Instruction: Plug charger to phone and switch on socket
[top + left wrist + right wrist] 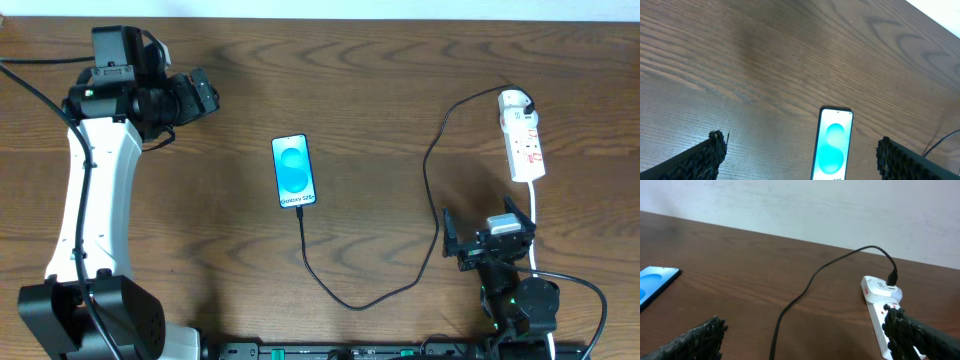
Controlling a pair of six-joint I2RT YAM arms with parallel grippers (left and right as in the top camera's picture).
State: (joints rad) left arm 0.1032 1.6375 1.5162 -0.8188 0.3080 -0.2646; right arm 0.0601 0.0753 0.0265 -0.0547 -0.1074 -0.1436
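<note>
The Galaxy smartphone (293, 172) lies flat, screen up and lit blue, near the middle of the wooden table (380, 80), its long side running away from the robot. The thin black charger cable (352, 304) meets the phone's near short edge, loops toward the robot, swings right and climbs past the right arm to a black plug (522, 99) seated in the far end of the white power strip (526, 140). Whether the cable tip is fully seated in the phone cannot be told from overhead. The power strip lies at the right side of the table, well apart from the phone, with a white cord (536, 215) leaving its near end. The position of its switch is too small to tell.

The left gripper (208, 95) hangs to the far left of the phone, touching nothing. Its fingers (705, 157) are spread wide with nothing between them, and in the left wrist view the phone's far end shows in the gap. The right gripper (483, 222) sits just near of the power strip, beside the white cord, with its fingers (920, 335) equally wide and empty.
</note>
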